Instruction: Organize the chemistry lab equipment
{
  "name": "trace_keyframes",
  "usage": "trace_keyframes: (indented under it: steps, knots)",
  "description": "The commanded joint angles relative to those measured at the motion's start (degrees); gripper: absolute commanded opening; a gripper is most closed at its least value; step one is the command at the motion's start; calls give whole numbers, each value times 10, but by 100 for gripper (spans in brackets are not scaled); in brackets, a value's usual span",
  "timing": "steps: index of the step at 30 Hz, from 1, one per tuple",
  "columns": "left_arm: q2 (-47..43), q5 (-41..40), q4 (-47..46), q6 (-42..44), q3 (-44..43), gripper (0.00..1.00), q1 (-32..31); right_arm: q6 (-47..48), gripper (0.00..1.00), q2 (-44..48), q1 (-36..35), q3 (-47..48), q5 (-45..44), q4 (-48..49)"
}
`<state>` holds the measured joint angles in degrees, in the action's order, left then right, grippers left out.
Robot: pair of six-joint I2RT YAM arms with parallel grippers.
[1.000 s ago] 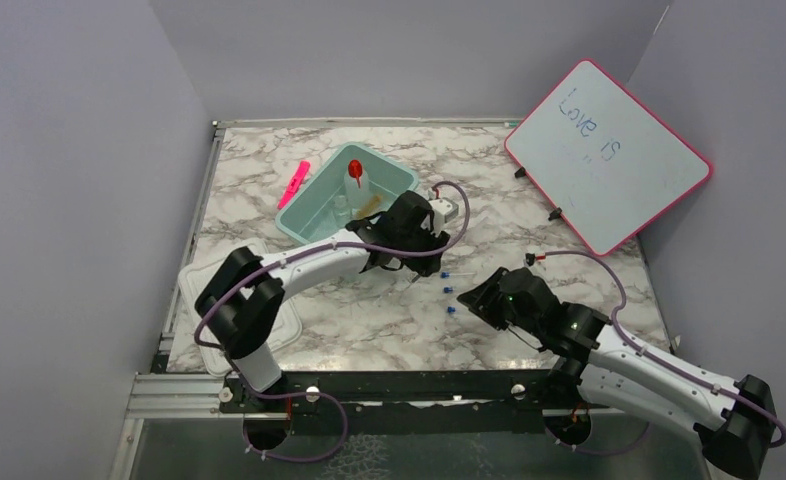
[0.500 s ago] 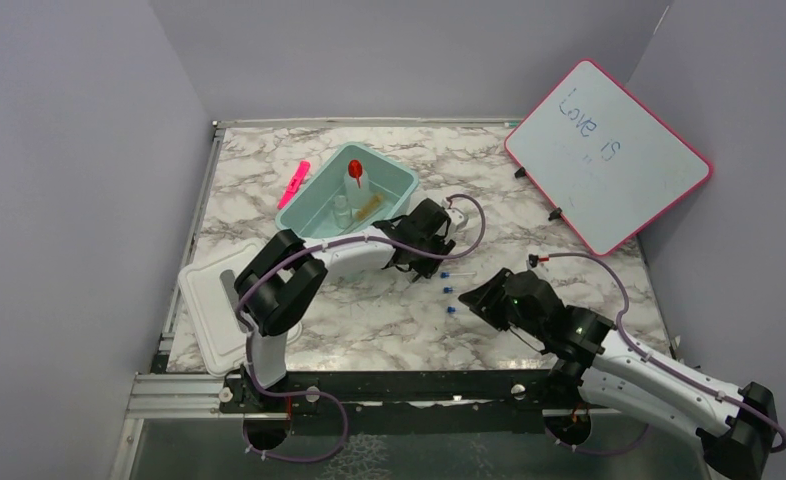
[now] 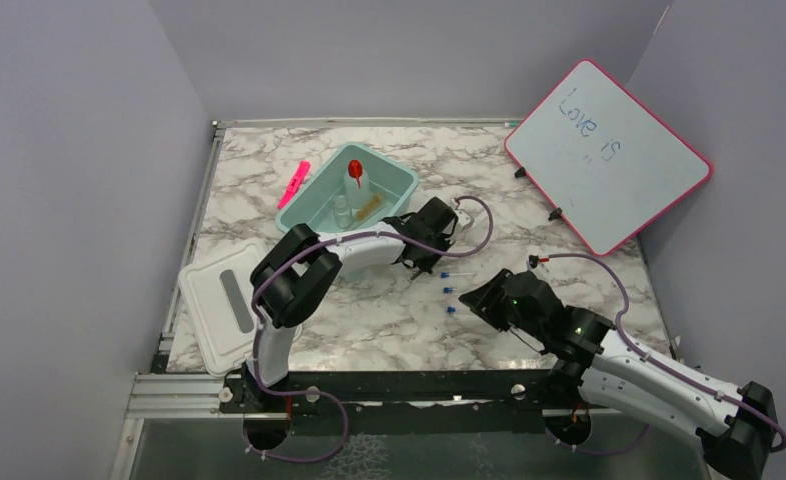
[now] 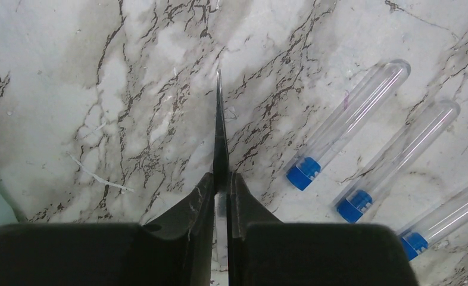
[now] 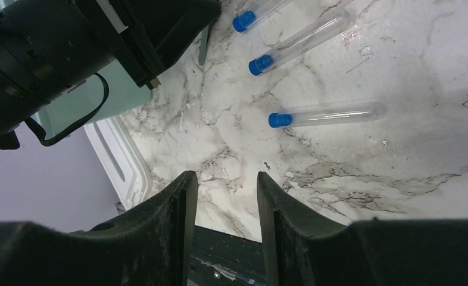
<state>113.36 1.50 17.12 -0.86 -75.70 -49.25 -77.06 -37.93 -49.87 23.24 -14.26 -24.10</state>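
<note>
In the left wrist view my left gripper [image 4: 221, 176] is shut on a thin dark flat tool [image 4: 220, 119], seen edge-on, whose tip points down at the marble. Three clear test tubes with blue caps [image 4: 351, 116] lie just right of it. From above, the left gripper [image 3: 421, 260] hangs beside the teal bin [image 3: 394, 178]. The bin holds a red-bulbed dropper bottle [image 3: 355, 175] and other small pieces. My right gripper [image 5: 225, 185] stands open over bare marble, nearer the table's front edge than the closest tube [image 5: 327, 113]. In the top view the right gripper [image 3: 474, 298] is just right of the blue caps [image 3: 449, 291].
A pink marker [image 3: 293, 183] lies left of the bin. The white lid [image 3: 221, 300] rests at the table's left front. A pink-framed whiteboard [image 3: 606, 155] leans at the back right. The left arm [image 5: 71, 47] fills the upper left of the right wrist view.
The left arm has swung right from the bin's side toward the tubes, and its jaws have closed on the thin tool. The right arm has barely moved.
</note>
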Motion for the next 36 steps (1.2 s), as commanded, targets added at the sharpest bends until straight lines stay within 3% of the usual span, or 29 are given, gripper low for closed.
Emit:
trace_keyframes:
  steps: [1, 13, 22, 31, 36]
  knots:
    - [16, -3, 30, 6, -26, 10, -2, 0, 46, -1, 1, 3, -22, 5]
    - [-129, -58, 87, 24, -58, 7, -2, 1, 46, -12, 2, 10, -23, 8]
    - [-235, -201, 152, 51, -72, 8, 14, -1, 46, -13, 1, 7, -20, 13]
    - [-294, -138, 177, 75, -38, 9, 139, 1, 46, -2, 1, 3, -19, 12]
    - [-281, -92, 179, 84, -21, 9, 172, 2, 46, 7, 1, 5, -23, 3]
